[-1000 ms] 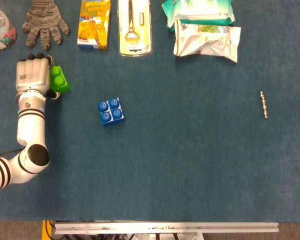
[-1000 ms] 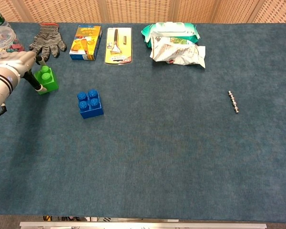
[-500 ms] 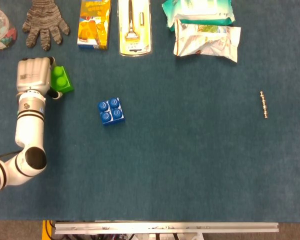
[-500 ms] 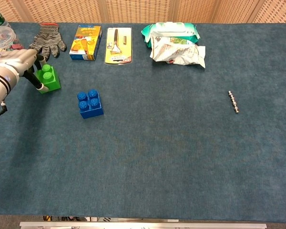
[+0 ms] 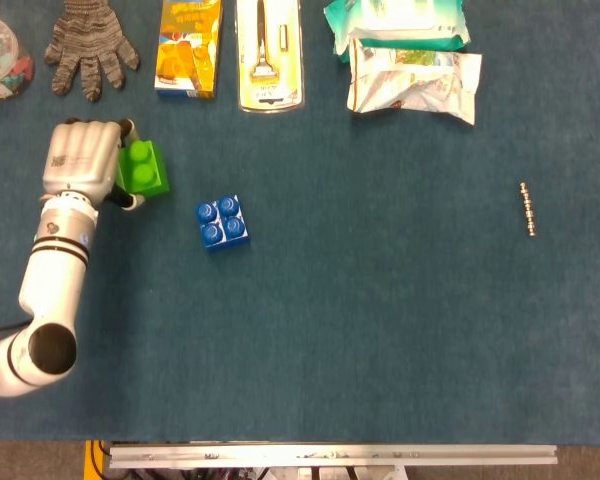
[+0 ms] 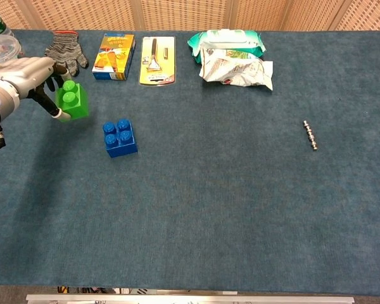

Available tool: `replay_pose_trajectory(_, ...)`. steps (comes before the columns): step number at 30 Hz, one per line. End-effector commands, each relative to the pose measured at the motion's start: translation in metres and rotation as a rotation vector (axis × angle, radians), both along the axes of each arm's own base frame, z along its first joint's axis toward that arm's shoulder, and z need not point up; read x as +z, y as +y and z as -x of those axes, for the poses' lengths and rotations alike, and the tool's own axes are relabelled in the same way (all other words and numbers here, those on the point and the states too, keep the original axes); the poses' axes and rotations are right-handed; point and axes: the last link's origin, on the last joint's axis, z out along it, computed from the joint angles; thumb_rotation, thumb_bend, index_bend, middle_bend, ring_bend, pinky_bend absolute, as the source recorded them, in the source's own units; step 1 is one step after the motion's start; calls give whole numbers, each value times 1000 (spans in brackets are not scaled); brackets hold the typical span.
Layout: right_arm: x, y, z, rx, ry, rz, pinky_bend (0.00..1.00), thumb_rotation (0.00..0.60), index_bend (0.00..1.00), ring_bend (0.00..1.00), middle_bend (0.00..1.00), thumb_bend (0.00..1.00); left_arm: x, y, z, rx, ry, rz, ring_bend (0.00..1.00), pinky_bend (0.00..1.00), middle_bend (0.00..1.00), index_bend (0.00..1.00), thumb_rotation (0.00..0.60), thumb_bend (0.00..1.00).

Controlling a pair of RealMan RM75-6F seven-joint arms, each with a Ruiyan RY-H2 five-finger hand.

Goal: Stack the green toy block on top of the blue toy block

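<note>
The table (image 5: 380, 330), covered in blue felt, fills both views, and my left arm (image 5: 50, 270) comes in from the lower left of the head view. At its end the left hand (image 5: 80, 160) is clamped on the green toy block (image 5: 144, 168), fingers wrapped round its left side; in the chest view the block (image 6: 72, 101) looks lifted clear of the felt, in the upper left of the frame. My right hand shows in neither view.

The blue toy block (image 5: 221, 221) sits studs-up just right of and below the green one in the head view, near it but apart. So as I judge it, the pick is done and the carry is under way; what is left is to bring the green block over the blue one, line up the studs, press it down and let go.

Against the frame a second ago, the hand and green block have moved right and slightly down the head view, closing much of the gap to the blue block, and in the chest view the block has risen off the table. The blue block has not shifted.

Along the top edge lie a grey glove (image 5: 88, 45), an orange box (image 5: 189, 45), a packaged razor (image 5: 268, 50) and wipe packets (image 5: 410, 60); a small metal chain piece (image 5: 527, 208) lies at the right.
</note>
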Motion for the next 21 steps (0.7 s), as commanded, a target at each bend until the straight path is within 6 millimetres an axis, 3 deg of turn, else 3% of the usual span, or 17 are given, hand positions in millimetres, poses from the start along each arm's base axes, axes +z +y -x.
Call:
replay_pose_trajectory(1, 0, 0, 0, 0, 2, -2, 437, 600, 477, 380, 499, 344, 9, -7, -7, -10, -15, -11, 346, 247, 413, 464, 600, 140)
replay_pose_trajectory(9, -3, -2, -1, 1, 0, -14, 437, 600, 477, 380, 499, 344, 13, -19, -22, -10, -37, -8, 346, 259, 413, 464, 600, 140)
replay_pose_trajectory(21, -3, -3, 1, 1, -2, -19, 437, 600, 478, 380, 499, 344, -3, -37, -47, -62, -11, 33, 346, 266, 413, 467, 600, 140)
